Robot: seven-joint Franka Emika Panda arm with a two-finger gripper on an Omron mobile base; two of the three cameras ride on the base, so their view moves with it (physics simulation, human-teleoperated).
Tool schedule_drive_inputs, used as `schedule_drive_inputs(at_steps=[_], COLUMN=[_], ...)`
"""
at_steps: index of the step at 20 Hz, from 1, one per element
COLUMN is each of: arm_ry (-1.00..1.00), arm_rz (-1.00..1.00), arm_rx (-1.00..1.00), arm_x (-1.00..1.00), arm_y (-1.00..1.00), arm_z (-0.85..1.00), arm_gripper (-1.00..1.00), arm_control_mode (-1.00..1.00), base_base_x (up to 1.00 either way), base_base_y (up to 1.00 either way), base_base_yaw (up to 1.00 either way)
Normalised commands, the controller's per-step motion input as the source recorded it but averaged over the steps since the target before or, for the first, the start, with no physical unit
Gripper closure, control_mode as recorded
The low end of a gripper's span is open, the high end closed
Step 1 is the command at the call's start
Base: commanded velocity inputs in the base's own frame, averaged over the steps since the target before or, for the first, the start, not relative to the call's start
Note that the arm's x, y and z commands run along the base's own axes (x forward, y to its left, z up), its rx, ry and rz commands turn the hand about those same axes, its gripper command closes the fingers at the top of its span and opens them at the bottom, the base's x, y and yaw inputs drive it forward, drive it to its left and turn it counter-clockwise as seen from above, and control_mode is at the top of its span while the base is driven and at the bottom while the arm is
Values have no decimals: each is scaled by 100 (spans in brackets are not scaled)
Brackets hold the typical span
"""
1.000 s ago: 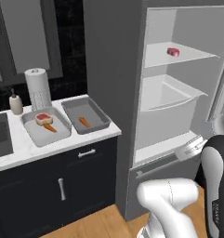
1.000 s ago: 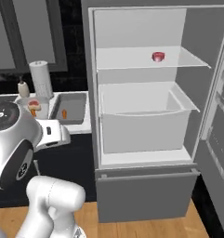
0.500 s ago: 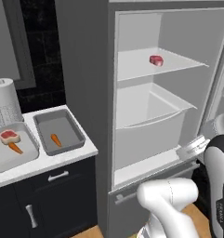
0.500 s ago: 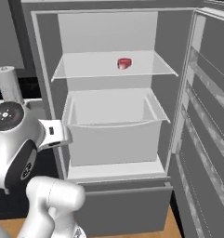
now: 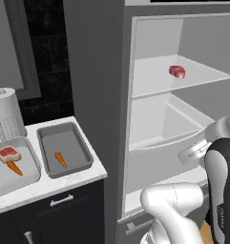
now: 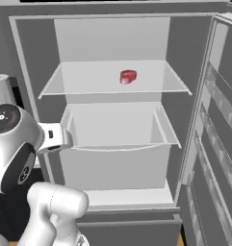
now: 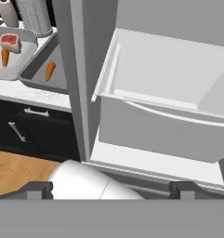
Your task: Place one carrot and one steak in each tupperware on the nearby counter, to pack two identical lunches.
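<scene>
On the white counter (image 5: 49, 187) lie two tupperware trays. The lighter tray (image 5: 11, 183) holds a steak (image 5: 8, 153) and a carrot (image 5: 14, 167). The darker tray (image 5: 74, 143) holds just a carrot (image 5: 60, 159). A second steak (image 5: 177, 71) lies on the upper shelf of the open fridge, red (image 6: 128, 76) in the right base view too. My gripper (image 7: 111, 189) is open and holds nothing, its fingertips (image 7: 39, 188) wide apart. It hangs low in front of the fridge drawer, well below the steak's shelf and right of the trays (image 7: 39, 79).
The fridge stands open, with a big white drawer (image 6: 117, 125) under the shelf and its door (image 6: 218, 125) swung out on the right. A paper towel roll (image 5: 7, 113) and a small bottle (image 7: 9, 13) stand behind the trays. Dark cabinets sit below the counter.
The whole picture has shifted: the base has driven right, so the counter and trays slid left and the fridge now faces me. Nothing on the counter or shelf has moved.
</scene>
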Motion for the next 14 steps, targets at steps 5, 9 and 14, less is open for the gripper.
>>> schedule_drive_inputs(at_steps=[5, 9, 14], arm_ry=[0, 0, -14], arm_rz=[0, 0, 4], arm_rx=[0, 0, 8], arm_x=[0, 0, 43], arm_y=[0, 0, -49], arm_z=[0, 0, 52], arm_gripper=[-100, -100, -100], arm_control_mode=[100, 100, -100], base_base_x=[63, 59, 0], base_base_y=[-48, -48, 0], base_base_yaw=[14, 15, 0])
